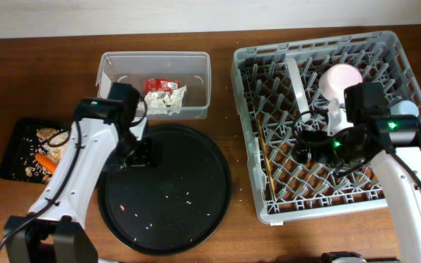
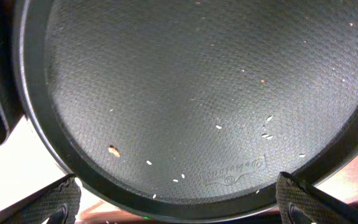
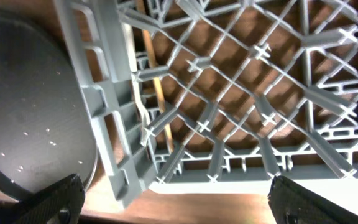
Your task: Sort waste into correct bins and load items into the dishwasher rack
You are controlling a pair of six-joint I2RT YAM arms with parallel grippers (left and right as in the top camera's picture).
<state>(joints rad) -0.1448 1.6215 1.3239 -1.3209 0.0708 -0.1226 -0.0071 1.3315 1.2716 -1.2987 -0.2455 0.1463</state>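
Rack (image 1: 327, 207), right of tray (image 1: 174, 219): cup (image 1: 338, 79), chopsticks (image 1: 264, 157) in. Wrappers (image 1: 163, 95) binned behind tray, scraps (image 1: 46, 150) left of it. Crumbs (image 2: 266, 134) only; likely near done. Left gripper (image 2: 179, 193), right gripper (image 3: 173, 193) wide, empty.

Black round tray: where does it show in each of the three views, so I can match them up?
Overhead: black round tray at lower centre, left of the grey rack.
Left wrist: fills nearly the whole frame.
Right wrist: left edge, beside the rack's wall.
Shared landmark: white crumbs scattered on its surface, visible in all three.
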